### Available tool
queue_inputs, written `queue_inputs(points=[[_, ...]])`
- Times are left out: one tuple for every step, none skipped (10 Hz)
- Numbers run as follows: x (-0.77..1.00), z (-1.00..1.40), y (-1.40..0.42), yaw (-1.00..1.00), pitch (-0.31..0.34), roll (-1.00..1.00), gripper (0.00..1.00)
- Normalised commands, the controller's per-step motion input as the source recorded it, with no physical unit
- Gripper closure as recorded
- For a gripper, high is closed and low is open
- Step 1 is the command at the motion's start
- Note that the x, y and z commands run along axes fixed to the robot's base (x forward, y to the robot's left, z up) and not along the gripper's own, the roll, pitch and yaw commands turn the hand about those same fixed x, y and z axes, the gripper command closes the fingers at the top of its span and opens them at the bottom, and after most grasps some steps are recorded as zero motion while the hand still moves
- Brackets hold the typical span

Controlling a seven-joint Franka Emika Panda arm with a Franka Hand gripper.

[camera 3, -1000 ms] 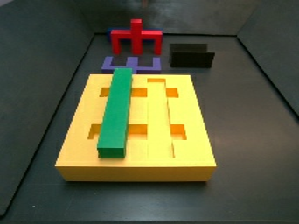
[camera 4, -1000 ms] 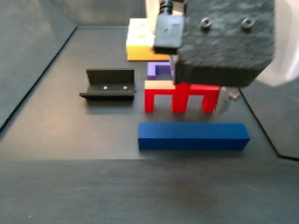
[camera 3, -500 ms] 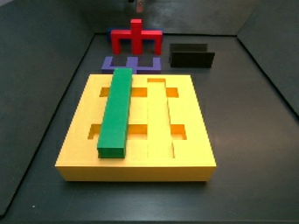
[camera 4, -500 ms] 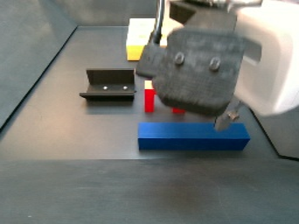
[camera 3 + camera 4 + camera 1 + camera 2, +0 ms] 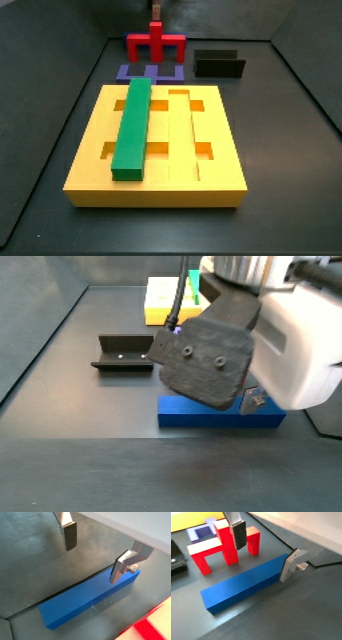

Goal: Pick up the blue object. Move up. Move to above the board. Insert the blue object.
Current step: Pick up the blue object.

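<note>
Gripper (image 5: 261, 549) poised over the blue object (image 5: 244, 584) on the worktop, jaws wide and empty — it should sink squarely astride the bar's middle before closing.

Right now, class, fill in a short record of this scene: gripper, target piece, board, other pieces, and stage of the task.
gripper: gripper open, hovering above the blue object, fingers to either side, holding nothing
target piece: blue object lying flat on the dark floor, not yet grasped
board: board with the green bar lying lengthwise in its top
other pieces: red piece standing beside the blue object; purple piece behind the board; fixture on the floor
stage: pick-up not yet done
</note>
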Motion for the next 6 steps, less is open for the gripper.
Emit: queue_inputs(points=[[0.03,-0.27,0.00,-0.43,-0.070,-0.15,0.00],[0.01,-0.33,0.00,-0.42,-0.100,-0.22,0.00],[0.00,-0.35,0.05,-0.36,-0.133,-0.35,0.00],[0.01,-0.22,0.02,-0.30,-0.100,-0.31,0.00],[0.00,-0.10,0.00,-0.26,-0.027,-0.11,0.00],[0.00,-0.13,0.00,-0.22,-0.023,-0.06,0.00]])
